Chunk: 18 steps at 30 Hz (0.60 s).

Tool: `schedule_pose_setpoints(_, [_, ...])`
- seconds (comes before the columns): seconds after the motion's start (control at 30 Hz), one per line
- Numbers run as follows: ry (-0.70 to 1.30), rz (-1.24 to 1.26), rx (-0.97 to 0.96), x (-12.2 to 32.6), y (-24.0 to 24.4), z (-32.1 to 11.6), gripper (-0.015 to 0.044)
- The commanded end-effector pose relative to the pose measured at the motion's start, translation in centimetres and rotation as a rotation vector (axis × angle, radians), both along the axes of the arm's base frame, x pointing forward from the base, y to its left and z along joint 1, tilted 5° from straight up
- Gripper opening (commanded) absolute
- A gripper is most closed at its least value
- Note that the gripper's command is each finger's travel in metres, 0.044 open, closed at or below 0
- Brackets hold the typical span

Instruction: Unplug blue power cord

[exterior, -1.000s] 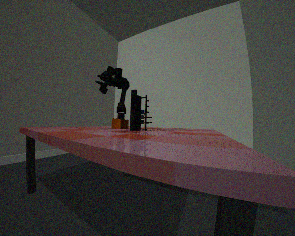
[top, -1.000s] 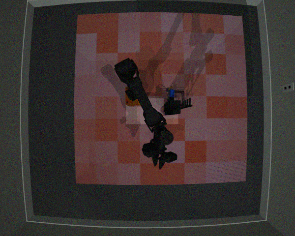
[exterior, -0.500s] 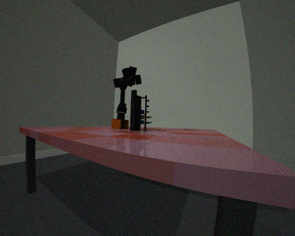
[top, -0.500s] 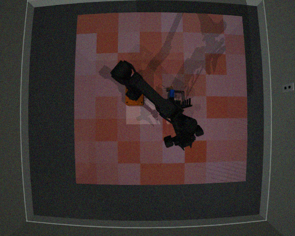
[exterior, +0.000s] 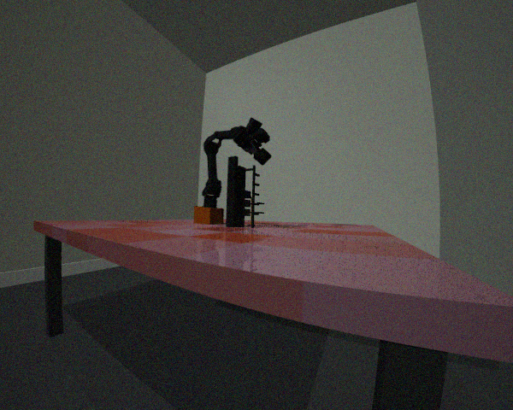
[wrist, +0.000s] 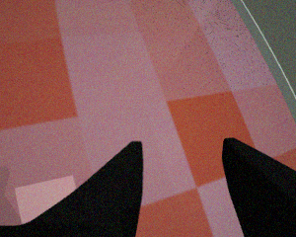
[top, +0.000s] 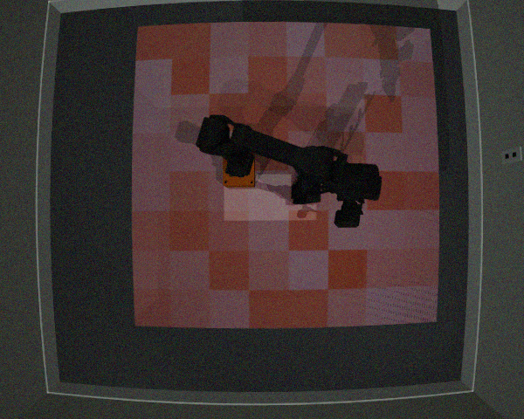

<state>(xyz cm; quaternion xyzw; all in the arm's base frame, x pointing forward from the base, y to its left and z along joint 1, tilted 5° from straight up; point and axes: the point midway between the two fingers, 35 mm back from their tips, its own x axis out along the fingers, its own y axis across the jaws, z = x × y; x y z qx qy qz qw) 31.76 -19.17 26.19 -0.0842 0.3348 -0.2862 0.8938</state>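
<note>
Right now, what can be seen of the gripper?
The gripper is black, with two tapering fingers partly apart and nothing between them: only the checkered red and pink table shows in the gap. From the side it hangs tilted downward, above the upright power strip, touching nothing. From above, the arm hides the strip below it.
</note>
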Motion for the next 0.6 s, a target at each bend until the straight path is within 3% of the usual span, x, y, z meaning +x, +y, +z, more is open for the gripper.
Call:
schedule_pose_setpoints(0.0, [0.157,0.243,-0.022,1.8,5.3,-1.9,0.016])
schedule_pose_setpoints(0.37, [0.439,0.709,-0.071,0.7,13.1,-5.9,0.016])
schedule_pose_setpoints(0.57, [0.798,1.145,-0.155,-3.7,17.1,-10.1,0.016])
